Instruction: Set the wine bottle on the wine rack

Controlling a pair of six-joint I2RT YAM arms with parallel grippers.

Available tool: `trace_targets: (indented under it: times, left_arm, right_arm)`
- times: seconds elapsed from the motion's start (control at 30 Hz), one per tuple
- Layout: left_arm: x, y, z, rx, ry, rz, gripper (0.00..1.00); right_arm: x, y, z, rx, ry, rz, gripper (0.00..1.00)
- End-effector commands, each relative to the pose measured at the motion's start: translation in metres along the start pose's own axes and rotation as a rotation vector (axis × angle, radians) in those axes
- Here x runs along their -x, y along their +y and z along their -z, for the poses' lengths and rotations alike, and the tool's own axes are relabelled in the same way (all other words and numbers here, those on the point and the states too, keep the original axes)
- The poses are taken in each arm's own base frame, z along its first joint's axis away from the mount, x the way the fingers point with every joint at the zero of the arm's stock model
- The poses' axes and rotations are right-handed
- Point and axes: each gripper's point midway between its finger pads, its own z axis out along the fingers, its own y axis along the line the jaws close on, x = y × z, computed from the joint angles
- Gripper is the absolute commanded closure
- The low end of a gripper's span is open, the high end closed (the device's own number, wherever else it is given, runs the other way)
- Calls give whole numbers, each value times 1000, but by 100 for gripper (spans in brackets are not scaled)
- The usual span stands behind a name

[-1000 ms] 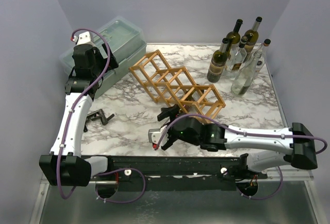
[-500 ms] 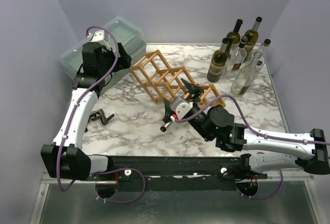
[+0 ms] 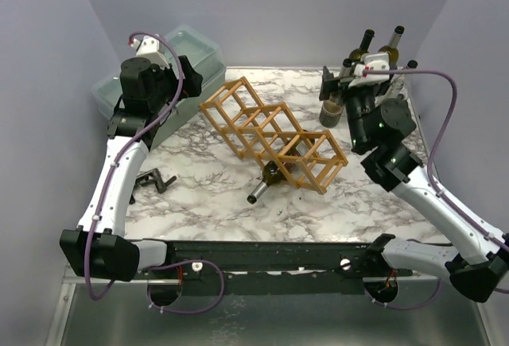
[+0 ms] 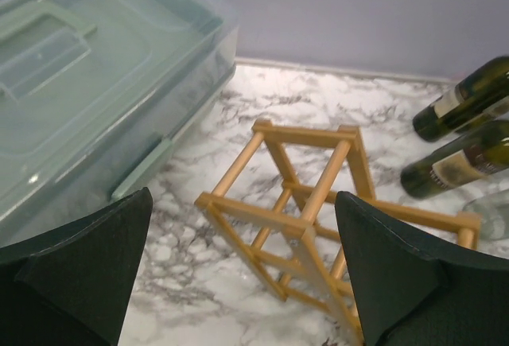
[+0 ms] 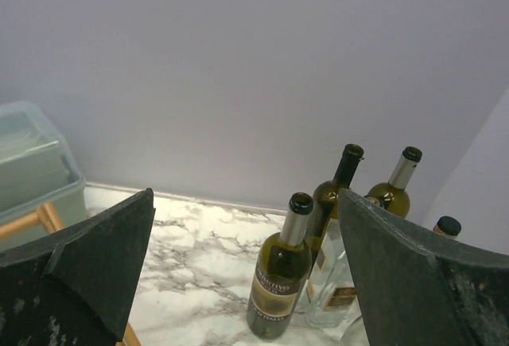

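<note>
One wine bottle (image 3: 262,189) already lies in the wine rack (image 3: 274,133), well left of the right gripper (image 3: 337,83), which hangs wide open and empty just above the standing bottles (image 5: 280,278).

Across the middle of your bench the wine rack (image 3: 274,135) runs from far left to near right, with a wine bottle (image 3: 265,185) lying in its near-right end, neck toward the near edge. Standing bottles (image 5: 280,282) fill the far right corner. A lidded box (image 3: 199,52) sits at the far left corner, and a small tool (image 3: 156,180) lies near the left edge.

light: even, soft | shadows: faint | focus: sharp, near pincer fingers blurred
</note>
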Motion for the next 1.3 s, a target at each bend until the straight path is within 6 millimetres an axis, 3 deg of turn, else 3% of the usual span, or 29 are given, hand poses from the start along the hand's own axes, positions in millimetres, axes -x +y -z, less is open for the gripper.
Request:
trace_targets:
  times: [0.0, 0.13, 0.23, 0.37, 0.5, 0.73, 1.0, 1.27]
  left_arm:
    - [-26, 21, 6, 94, 27, -39, 1]
    - [-24, 9, 6, 47, 29, 14, 1]
    - [-28, 9, 4, 40, 39, 29, 1]
    - [-36, 5, -2, 20, 66, 65, 1]
    - [-40, 2, -6, 4, 88, 86, 1]
    - [-48, 1, -12, -5, 119, 105, 2]
    - [-51, 0, -15, -13, 135, 111, 2]
    - [-55, 3, -18, -3, 147, 110, 3]
  right_arm:
    - [-40, 2, -30, 25, 156, -161, 0]
    - [-66, -9, -57, 37, 185, -308, 0]
    - [-98, -27, -77, -16, 271, -415, 0]
    - [-128, -51, -86, -86, 342, -476, 0]
    - [-135, -52, -94, -85, 341, -427, 0]
    - [-174, -48, -103, -80, 432, -344, 0]
    - [-200, -47, -122, -107, 449, -317, 0]
    - [-225, -60, -125, -209, 442, -298, 2]
